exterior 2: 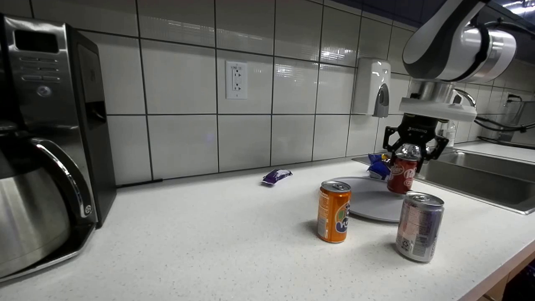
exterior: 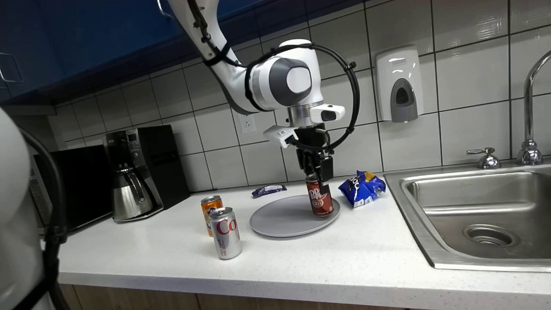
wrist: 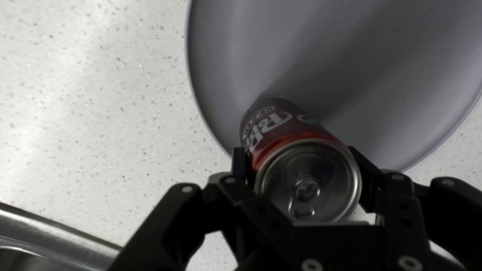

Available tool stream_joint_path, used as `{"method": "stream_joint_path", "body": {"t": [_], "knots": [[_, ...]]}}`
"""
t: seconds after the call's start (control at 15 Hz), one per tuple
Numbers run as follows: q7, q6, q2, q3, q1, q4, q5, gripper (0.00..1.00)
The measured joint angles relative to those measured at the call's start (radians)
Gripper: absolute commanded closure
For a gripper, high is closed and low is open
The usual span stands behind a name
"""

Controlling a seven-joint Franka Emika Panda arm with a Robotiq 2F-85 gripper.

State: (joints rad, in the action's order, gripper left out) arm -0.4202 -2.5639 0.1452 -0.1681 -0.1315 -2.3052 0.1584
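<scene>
A red Dr Pepper can (exterior: 320, 200) is held upright in the gripper (wrist: 300, 162), whose black fingers (wrist: 238, 162) are clamped on opposite sides of it, close to its top. In an exterior view, with the round grey plate (exterior: 275, 219) taken as the dial, the can is over the plate's 3 o'clock part; whether its base touches the plate or is just above it cannot be told. On this dial, a crumpled blue snack bag (exterior: 362, 189) lies near the plate at 2 o'clock, and a small purple packet (exterior: 269, 190) near it between 10 and 11. A silver can (exterior: 227, 234) stands upright at 8 o'clock, with an orange can (exterior: 210, 206) near it, closer to 9. Farther out, a steel sink (exterior: 415, 215) is set into the white counter (exterior: 310, 262) at 3 o'clock, a coffee maker (exterior: 157, 159) stands between 9 and 10, and a soap dispenser (exterior: 398, 82) is mounted on the tiled wall (exterior: 473, 82) at 1 o'clock.
</scene>
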Motion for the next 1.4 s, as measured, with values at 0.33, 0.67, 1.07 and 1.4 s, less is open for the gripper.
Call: {"method": "stream_joint_path", "body": {"t": [0.33, 0.67, 1.07, 1.4], "knots": [[0.001, 0.011, 0.008, 0.000, 0.000, 0.002, 0.000, 0.03], [0.004, 0.013, 0.002, 0.000, 0.000, 0.014, 0.000, 0.00], [0.020, 0.014, -0.051, 0.000, 0.004, 0.008, -0.001, 0.00], [0.066, 0.044, -0.119, 0.009, 0.018, -0.013, -0.001, 0.00]]}}
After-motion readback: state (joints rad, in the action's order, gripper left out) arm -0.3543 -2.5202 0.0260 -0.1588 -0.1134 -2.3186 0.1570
